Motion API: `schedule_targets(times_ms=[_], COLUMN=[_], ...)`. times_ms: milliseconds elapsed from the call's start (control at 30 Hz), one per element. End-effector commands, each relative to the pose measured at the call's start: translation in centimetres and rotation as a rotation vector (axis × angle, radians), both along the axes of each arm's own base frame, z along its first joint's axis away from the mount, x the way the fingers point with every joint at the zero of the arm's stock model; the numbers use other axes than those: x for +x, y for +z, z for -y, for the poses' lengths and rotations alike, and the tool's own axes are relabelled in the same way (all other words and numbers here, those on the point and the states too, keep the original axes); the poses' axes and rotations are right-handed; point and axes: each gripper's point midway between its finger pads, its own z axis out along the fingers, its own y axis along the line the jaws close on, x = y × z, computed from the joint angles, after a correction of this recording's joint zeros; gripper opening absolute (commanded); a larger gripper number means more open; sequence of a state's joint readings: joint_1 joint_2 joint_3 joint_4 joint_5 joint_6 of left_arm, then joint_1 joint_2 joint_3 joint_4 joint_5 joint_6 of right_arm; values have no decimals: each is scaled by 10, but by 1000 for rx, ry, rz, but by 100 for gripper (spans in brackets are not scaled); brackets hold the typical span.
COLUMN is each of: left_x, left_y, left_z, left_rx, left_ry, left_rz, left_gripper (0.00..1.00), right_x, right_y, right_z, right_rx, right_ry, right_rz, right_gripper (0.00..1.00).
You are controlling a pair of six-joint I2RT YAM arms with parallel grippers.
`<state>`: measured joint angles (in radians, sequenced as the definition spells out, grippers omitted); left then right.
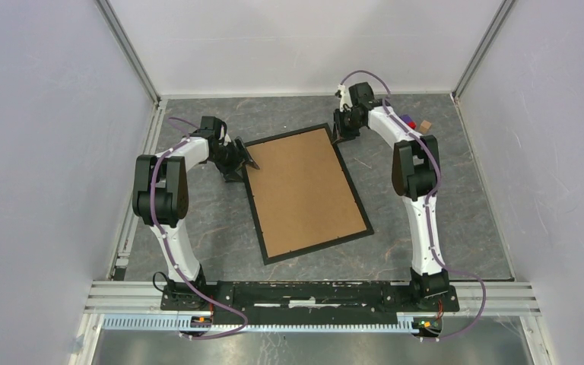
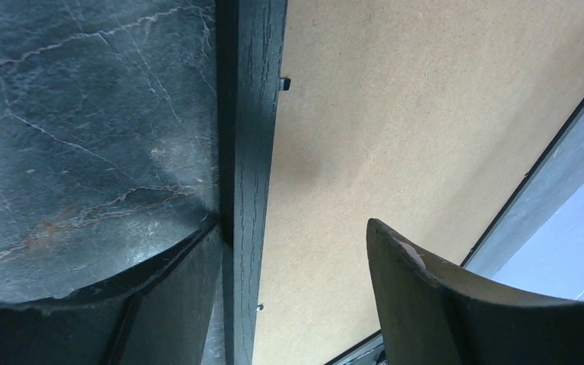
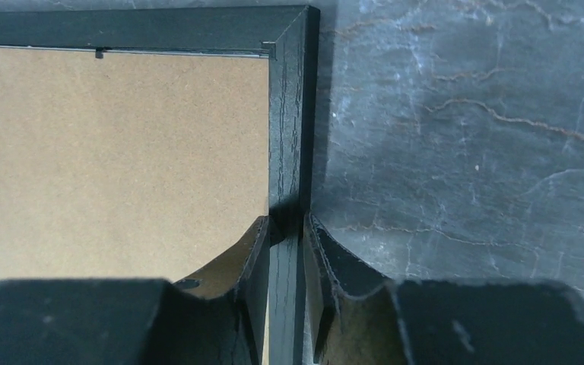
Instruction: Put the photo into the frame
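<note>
The black frame (image 1: 319, 245) lies face down on the dark marbled table, its brown backing board (image 1: 304, 190) filling the opening. The photo is hidden. My left gripper (image 1: 245, 163) is open wide at the frame's left rail (image 2: 247, 114). One finger (image 2: 175, 296) is outside the rail and the other (image 2: 418, 304) is over the backing board (image 2: 411, 114). My right gripper (image 1: 340, 137) straddles the right rail (image 3: 289, 114) near the far corner. Its jaws stand narrowly open, with a thin gap on the outer side.
A small red object (image 1: 413, 122) and a tan block (image 1: 425, 125) sit at the back right near the wall. Grey enclosure walls ring the table. An aluminium rail (image 1: 312, 293) carries both arm bases at the near edge.
</note>
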<state>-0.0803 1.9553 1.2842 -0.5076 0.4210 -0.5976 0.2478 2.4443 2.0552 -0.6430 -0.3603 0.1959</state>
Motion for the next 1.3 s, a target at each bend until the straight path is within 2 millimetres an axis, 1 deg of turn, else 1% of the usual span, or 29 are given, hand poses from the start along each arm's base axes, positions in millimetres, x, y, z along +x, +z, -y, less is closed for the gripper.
schedule_targets(times_ms=[0,100,233,267,367,467,500,567,633,700,733,767,833,867,900,933,967,1000,1067,1133,1200,1233,1267], left_x=[7,7,8,8,9,8,8,7,5,4,2,-1,-6,-11,-16,-23,-30,-38,-56,-76,-93,-100,-108], left_y=[-7,-8,-8,-8,-8,-7,-6,-2,2,11,15,20,32,38,43,49,51,58,66,70,74,76,76], left_z=[7,8,7,7,8,8,8,8,6,5,5,4,1,-1,-3,-6,-9,-11,-14,-15,-13,-11,-9], left_rx=[-12,-13,-11,-11,-15,-16,-16,-15,-8,-5,-2,2,12,18,24,30,37,41,34,13,-16,-31,-46], left_ry=[-15,-15,-12,-13,-14,-15,-15,-15,-12,-13,-15,-13,-7,-4,-1,1,5,9,12,8,4,3,3], left_rz=[6,4,5,6,7,9,10,20,32,49,53,58,79,89,97,105,104,112,119,115,128,137,144], left_gripper=[76,76,77,77,77,78,78,79,80,81,82,83,88,89,90,91,92,92,91,90,89,89,89], right_x=[-63,-67,-72,-72,-67,-54,-49,-34,-20,-10,-5,-4,-10,-18,-28,-43,-58,-77,-121,-167,-202,-216,-241], right_y=[-103,-107,-116,-117,-112,-95,-86,-54,-8,47,71,98,135,151,161,164,168,166,160,159,162,161,157], right_z=[11,-3,-13,-16,-29,-42,-45,-43,-41,-33,-24,-16,0,5,6,5,-1,-7,-34,-66,-80,-80,-88], right_rx=[-304,-320,-390,-415,-425,-414,-406,-409,-386,-391,-425,-455,-508,-521,-522,-517,-499,-471,-394,-319,-317,-324,-259], right_ry=[86,133,204,224,301,347,348,301,244,185,158,133,94,83,87,105,132,169,305,490,621,660,754], right_rz=[-220,-223,-222,-213,-169,-98,-70,7,104,213,259,305,359,381,394,394,398,390,391,475,647,744,817], right_gripper=[29,33,40,44,54,62,64,65,68,74,77,80,82,84,85,86,87,89,96,98,98,98,98])
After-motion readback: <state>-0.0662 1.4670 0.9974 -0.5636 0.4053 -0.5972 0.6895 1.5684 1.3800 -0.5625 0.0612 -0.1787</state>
